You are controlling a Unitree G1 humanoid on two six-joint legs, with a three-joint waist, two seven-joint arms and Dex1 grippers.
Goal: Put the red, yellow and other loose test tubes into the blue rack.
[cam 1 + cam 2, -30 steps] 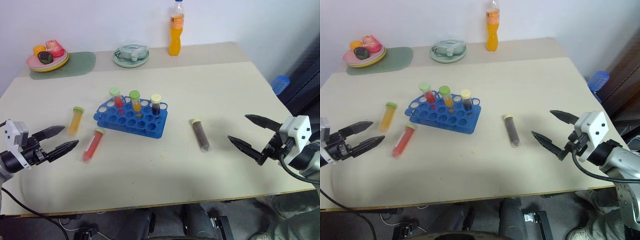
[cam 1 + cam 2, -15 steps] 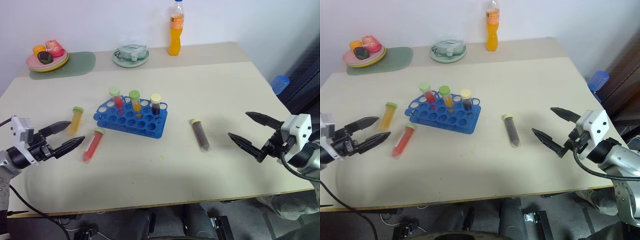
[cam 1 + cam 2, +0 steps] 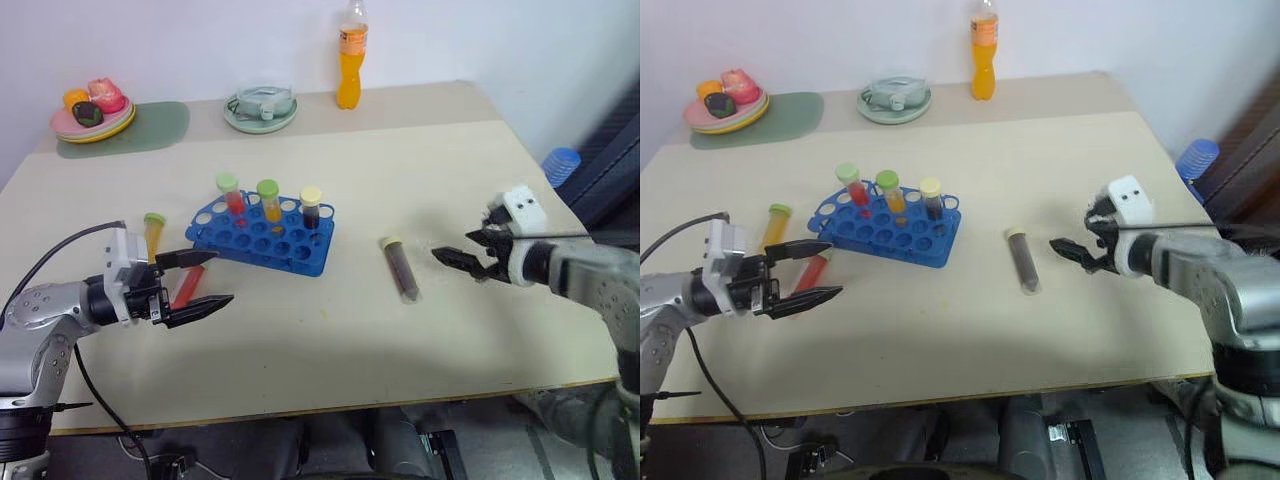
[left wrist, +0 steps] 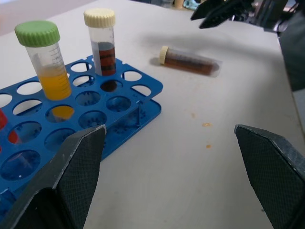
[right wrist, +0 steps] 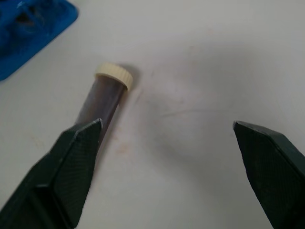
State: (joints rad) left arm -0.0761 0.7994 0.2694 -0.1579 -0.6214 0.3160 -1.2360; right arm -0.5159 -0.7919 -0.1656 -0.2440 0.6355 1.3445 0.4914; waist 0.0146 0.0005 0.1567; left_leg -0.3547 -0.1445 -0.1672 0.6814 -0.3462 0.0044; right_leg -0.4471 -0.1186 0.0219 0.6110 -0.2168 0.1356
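1. Left hand hovers above the counter, fingers wide apart, holding nothing.
2. Red tube lies flat on the counter, directly under/behind the left hand's fingers; touching or not, I cannot tell.
3. Yellow tube w/ green cap lies flat just beyond the left hand, on its outer side, near the rack's end.
4. Blue rack stands just ahead of the left hand's fingertips, toward the counter's middle. It holds 3 upright tubes: a red one w/ green cap, an orange one w/ green cap, a dark one w/ cream cap.
5. Right hand is over the counter, fingers wide, empty, pointing toward the brown tube.
6. Brown tube w/ cream cap lies flat, a short way in front of the right hand's tips, not touching; it is between the right hand and the rack.
7. In the right wrist view the brown tube lies next to one finger.
8. Far beyond both hands, at the counter's back: orange drink bottle, a plate w/ toy food, a pale green dish.
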